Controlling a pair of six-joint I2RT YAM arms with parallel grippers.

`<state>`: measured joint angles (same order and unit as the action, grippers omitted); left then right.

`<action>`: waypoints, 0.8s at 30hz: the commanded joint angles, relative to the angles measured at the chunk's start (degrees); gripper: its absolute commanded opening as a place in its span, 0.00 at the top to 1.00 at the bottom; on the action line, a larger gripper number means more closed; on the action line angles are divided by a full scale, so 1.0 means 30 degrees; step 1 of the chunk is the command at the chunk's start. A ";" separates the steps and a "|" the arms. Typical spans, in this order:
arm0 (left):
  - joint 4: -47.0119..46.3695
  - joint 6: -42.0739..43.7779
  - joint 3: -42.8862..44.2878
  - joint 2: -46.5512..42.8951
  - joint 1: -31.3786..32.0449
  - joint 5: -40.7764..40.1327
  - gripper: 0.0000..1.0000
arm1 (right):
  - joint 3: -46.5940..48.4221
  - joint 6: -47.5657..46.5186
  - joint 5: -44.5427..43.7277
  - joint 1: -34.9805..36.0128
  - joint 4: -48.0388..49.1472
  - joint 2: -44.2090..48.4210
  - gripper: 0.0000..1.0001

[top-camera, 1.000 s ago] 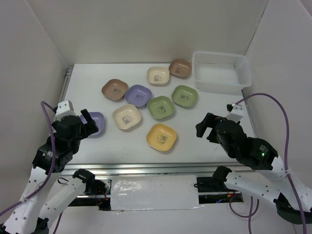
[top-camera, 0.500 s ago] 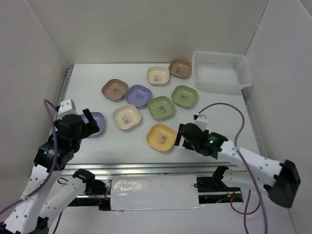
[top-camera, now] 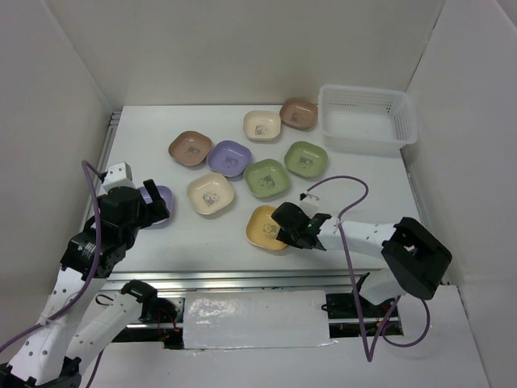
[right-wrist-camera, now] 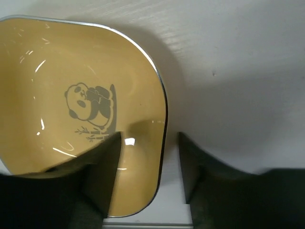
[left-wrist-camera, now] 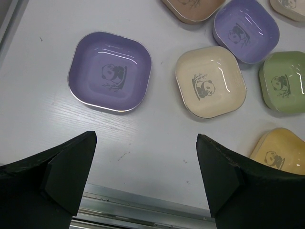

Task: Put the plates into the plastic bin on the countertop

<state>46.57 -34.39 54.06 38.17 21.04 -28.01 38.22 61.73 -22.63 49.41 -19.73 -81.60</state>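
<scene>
Several plates lie on the white countertop (top-camera: 355,190). My right gripper (top-camera: 289,230) (right-wrist-camera: 148,136) is low over the right rim of the orange plate (top-camera: 262,228) (right-wrist-camera: 71,95). Its jaws straddle that rim, one finger inside the dish and one outside, with a gap still showing, and they are closing. The left gripper (top-camera: 149,206) (left-wrist-camera: 145,143) hangs wide open and holds nothing, just near of a lilac plate (top-camera: 159,198) (left-wrist-camera: 109,71). The white plastic bin (top-camera: 408,121) stands at the far right with no plates in it.
Other plates lie mid-table: cream (top-camera: 210,194), two green (top-camera: 266,178) (top-camera: 305,158), lilac (top-camera: 229,158), brown (top-camera: 190,148), cream (top-camera: 262,125), brown (top-camera: 299,113). A metal rail (left-wrist-camera: 143,210) edges the near side. White walls enclose the table.
My right arm has swung left from the right side to the orange plate, and its jaws have narrowed around the rim. The left arm has shifted only slightly.
</scene>
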 commanded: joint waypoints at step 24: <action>-0.0668 0.0331 0.0026 0.0019 -0.0245 -0.0274 0.01 | 1.3468 -0.3969 0.1944 -1.5460 -0.4086 -0.1282 1.00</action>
<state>46.26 -34.30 54.00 38.06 20.64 -28.27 68.73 52.73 -19.86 9.10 -33.04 -74.98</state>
